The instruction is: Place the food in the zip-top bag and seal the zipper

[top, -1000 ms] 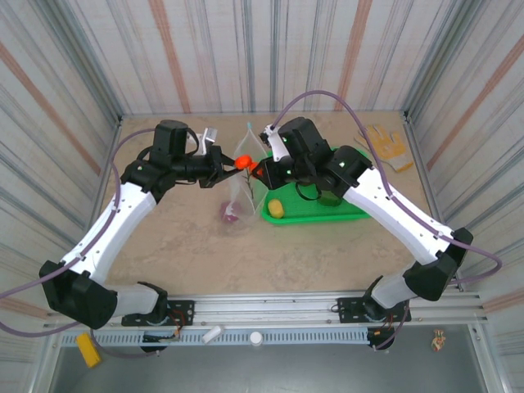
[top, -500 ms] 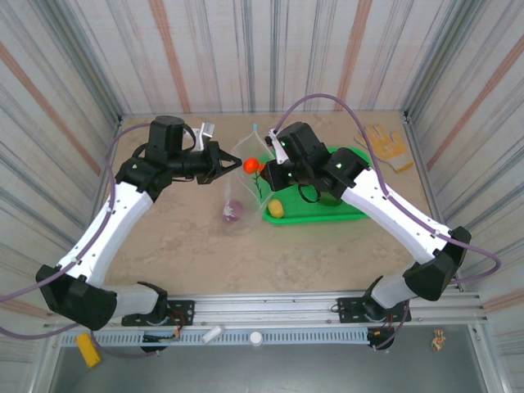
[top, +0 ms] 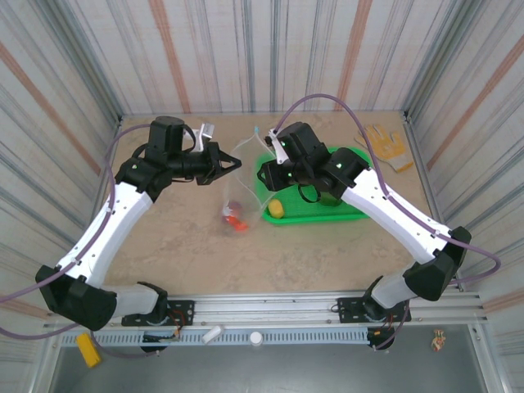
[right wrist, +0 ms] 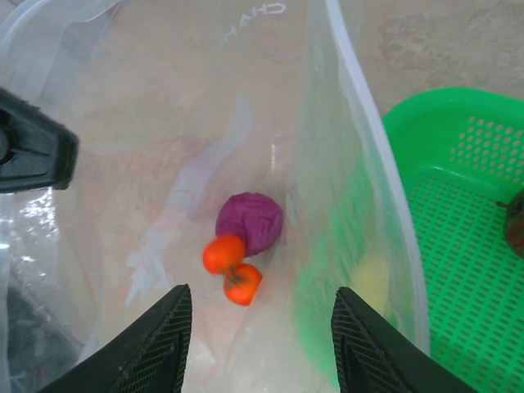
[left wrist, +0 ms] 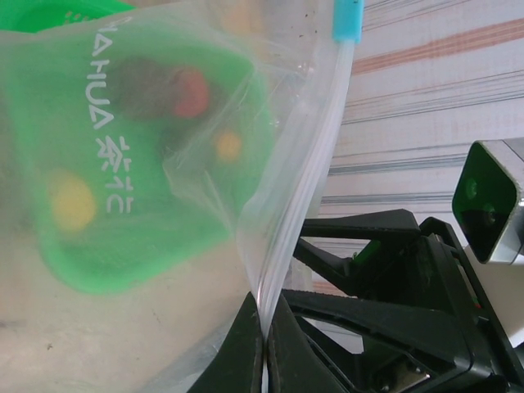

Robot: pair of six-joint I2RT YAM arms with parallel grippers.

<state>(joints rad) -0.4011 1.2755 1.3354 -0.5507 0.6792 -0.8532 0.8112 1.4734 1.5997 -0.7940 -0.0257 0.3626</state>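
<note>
My left gripper point(top: 236, 163) is shut on the zipper point(left wrist: 304, 176) edge of the clear zip-top bag point(top: 238, 187) and holds it hanging with the mouth up. The zipper's light-blue end piece point(left wrist: 347, 20) points away from the jaws. My right gripper point(right wrist: 258, 344) stands open over the bag's mouth with nothing between its fingers. At the bottom of the bag lie a magenta food piece point(right wrist: 250, 223) and an orange twin-ball piece point(right wrist: 232, 271). More food sits in the green basket: a yellow piece point(top: 277, 209) and a dark one point(right wrist: 516, 228).
The green mesh basket point(top: 354, 208) sits right of the bag, close under my right arm. A yellow-tan glove point(top: 386, 146) lies at the back right. Striped walls close in the table on three sides.
The orange piece has left my right gripper and dropped to the bottom of the bag beside the magenta one. The right jaws have opened. My left gripper keeps its hold.
</note>
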